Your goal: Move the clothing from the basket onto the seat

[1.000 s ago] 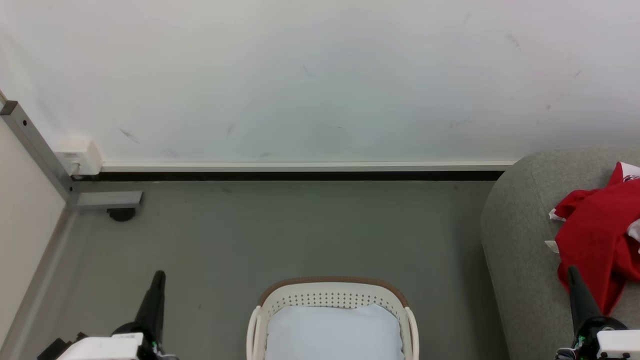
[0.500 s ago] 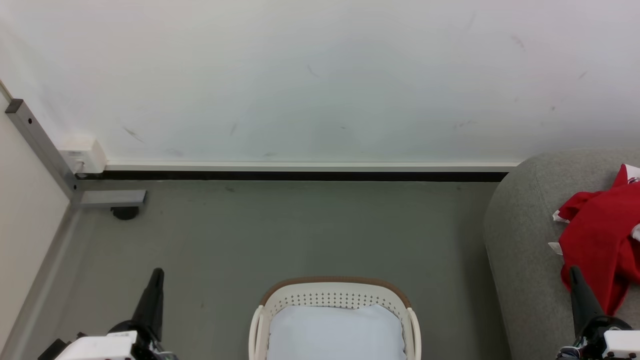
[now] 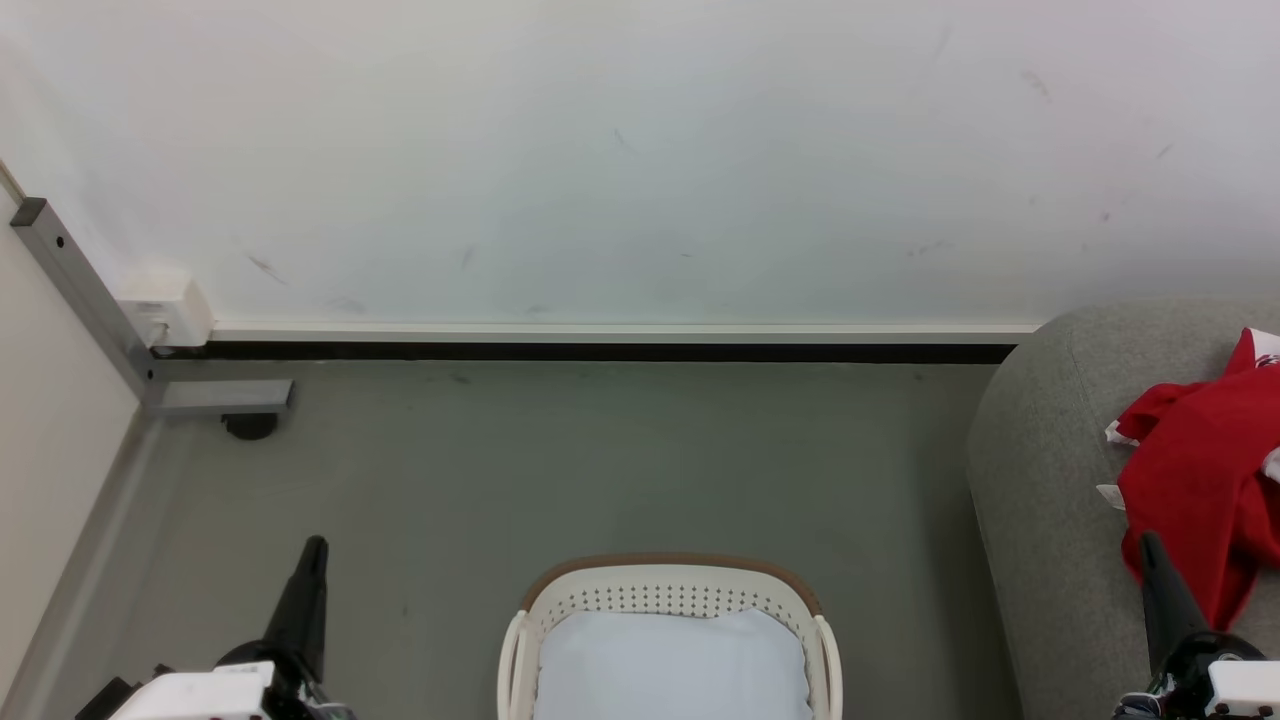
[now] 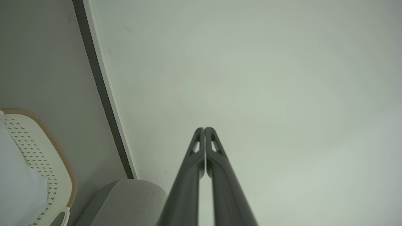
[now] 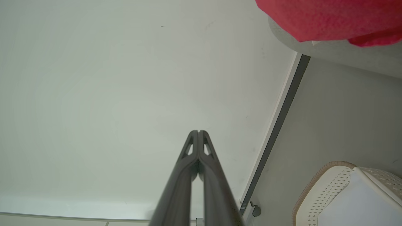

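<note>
The left gripper [image 3: 315, 548], low at the left of the head view, has its two fingers pressed together on nothing; its wrist view shows the tips meeting against bare wall [image 4: 267, 78]. The right gripper [image 3: 1147, 540], low at the right, is likewise pressed together and empty, and its wrist view has the tips against the wall with red cloth off in the upper right corner, apart from them. Just above that gripper in the head view, the clothing [image 3: 1195, 480] lies heaped on the seat [image 3: 1040, 470] at the right edge, partly cut off by the frame. The basket [image 3: 668, 566] stands on the floor [image 3: 600, 460] at bottom centre, between the two grippers; what shows of its inside is its pale base, with no red in it, though its near part runs out of frame. My reading is that the transfer is done or nearly so, with both arms at rest. The next move calls for a look at the basket's hidden part; if a garment is there, a gripper must spread and reach down into it.
</note>
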You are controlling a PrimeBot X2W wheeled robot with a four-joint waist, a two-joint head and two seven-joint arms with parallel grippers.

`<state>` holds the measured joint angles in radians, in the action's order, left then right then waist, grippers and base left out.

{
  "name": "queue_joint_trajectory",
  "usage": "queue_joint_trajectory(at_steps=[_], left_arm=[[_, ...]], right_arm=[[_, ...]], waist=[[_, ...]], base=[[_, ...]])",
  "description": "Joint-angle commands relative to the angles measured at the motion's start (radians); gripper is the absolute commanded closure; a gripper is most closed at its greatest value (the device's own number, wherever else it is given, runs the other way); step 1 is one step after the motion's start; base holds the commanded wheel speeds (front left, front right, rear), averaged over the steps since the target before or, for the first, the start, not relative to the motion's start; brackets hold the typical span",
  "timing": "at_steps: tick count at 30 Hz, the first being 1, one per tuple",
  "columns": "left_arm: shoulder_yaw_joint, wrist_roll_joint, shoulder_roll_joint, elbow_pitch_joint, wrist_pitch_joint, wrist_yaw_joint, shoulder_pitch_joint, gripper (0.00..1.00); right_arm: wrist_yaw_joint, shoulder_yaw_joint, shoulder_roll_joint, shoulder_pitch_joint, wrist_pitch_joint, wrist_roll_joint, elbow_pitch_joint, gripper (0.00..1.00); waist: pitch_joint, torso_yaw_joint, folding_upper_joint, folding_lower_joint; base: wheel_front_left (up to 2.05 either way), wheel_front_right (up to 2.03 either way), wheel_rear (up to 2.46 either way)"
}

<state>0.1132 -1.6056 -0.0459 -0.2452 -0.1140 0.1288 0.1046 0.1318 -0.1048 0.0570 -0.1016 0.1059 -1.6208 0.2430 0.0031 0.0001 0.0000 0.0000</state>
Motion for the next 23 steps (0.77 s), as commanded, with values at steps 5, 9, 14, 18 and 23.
queue_joint_trajectory(at_steps=[5, 9, 14, 18, 23], left_arm=[[0.003, -0.013, -0.008, -0.001, -0.004, 0.004, 0.008, 1.0], [0.003, -0.013, -0.008, -0.001, -0.004, 0.004, 0.008, 1.0], [0.003, -0.013, -0.008, -0.001, -0.004, 0.004, 0.008, 1.0], [0.003, -0.013, -0.008, -0.001, -0.004, 0.004, 0.008, 1.0], [0.003, -0.013, -0.008, -0.001, -0.004, 0.004, 0.008, 1.0]], right_arm=[[-0.002, -0.004, -0.001, -0.011, 0.006, 0.003, 0.002, 1.0], [-0.002, -0.005, -0.002, -0.011, 0.005, 0.003, 0.002, 1.0], [-0.002, -0.005, -0.002, -0.011, 0.005, 0.004, 0.002, 1.0], [-0.002, -0.006, -0.002, -0.011, 0.006, 0.005, 0.003, 1.0], [-0.002, -0.007, -0.003, -0.011, 0.007, 0.005, 0.003, 1.0]], waist=[[0.0, 0.0, 0.0, 0.0], [0.0, 0.0, 0.0, 0.0], [0.0, 0.0, 0.0, 0.0], [0.0, 0.0, 0.0, 0.0], [0.0, 0.0, 0.0, 0.0]], base=[[0.0, 0.0, 0.0], [0.0, 0.0, 0.0], [0.0, 0.0, 0.0], [0.0, 0.0, 0.0], [0.0, 0.0, 0.0]])
